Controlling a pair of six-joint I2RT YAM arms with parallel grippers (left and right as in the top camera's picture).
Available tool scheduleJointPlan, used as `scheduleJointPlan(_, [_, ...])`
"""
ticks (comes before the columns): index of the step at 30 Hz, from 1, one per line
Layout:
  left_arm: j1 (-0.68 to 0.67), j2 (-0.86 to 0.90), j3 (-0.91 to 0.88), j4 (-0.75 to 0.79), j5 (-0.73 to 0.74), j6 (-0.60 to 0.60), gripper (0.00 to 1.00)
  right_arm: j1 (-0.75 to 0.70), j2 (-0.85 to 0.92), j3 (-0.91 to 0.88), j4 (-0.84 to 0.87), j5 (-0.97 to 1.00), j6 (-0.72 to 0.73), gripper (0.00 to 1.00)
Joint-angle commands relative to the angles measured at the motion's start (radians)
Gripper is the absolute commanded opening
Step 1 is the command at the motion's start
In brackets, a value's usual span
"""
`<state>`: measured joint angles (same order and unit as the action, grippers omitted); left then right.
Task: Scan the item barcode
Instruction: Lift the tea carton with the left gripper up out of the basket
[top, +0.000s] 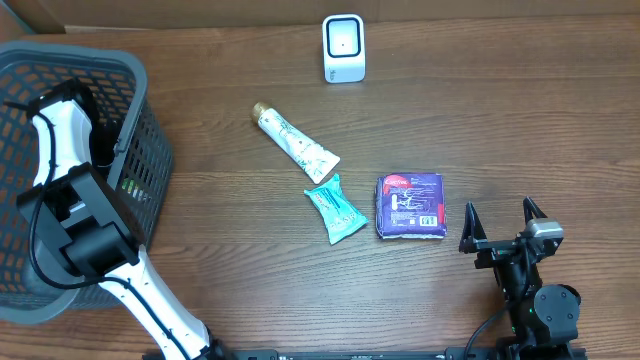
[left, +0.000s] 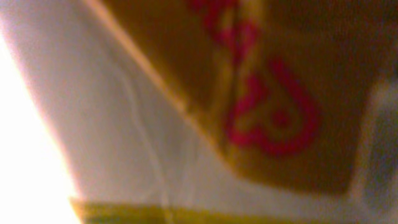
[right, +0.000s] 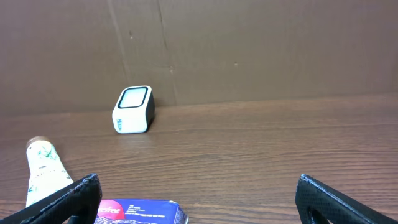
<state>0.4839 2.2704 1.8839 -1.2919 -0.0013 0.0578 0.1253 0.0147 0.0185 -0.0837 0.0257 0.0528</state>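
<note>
The left arm (top: 58, 135), white with black joints, is reaching down into the dark grey plastic mesh basket (top: 152, 160) at the far left of the brown wooden table (top: 520, 110). The left gripper is lying hidden inside the basket, and its wrist view is showing no fingers, so I cannot tell whether it is open or closed. That view is being filled by a blurred yellow-brown package with red lettering (left: 267, 112), pressed very close to the lens, with a pale surface beside it.

The right gripper (top: 498, 207) is hovering at the near right with its two black fingers (right: 68, 198) spread wide, holding nothing.

The small white box-shaped barcode scanner (top: 343, 47) is standing at the far middle of the table, its window facing the near side. Three items are lying between it and the near edge:
- a cream printed tube with a gold cap (top: 295, 143), lying diagonally
- a teal foil sachet (top: 335, 208), just near of the tube
- a purple flat packet with a white barcode label (top: 411, 205), right of the sachet and just left of the right gripper
</note>
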Motion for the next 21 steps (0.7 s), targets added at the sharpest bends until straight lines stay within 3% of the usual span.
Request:
scheduleJointPlan(1, [-0.005,0.008,0.067,-0.057,-0.06,-0.021,0.11,0.005,-0.012,-0.011,0.003,-0.004,0.007,1.0])
scheduleJointPlan(14, [-0.005,-0.134,0.524,-0.325,-0.055,-0.063,0.12,0.005,-0.012,-0.011,0.003,-0.004,0.007,1.0])
scheduleJointPlan(21, [-0.008,-0.316,0.628,-0.373,0.047,-0.099,0.09,0.005,-0.012,-0.011,0.003,-0.004,0.007,1.0])
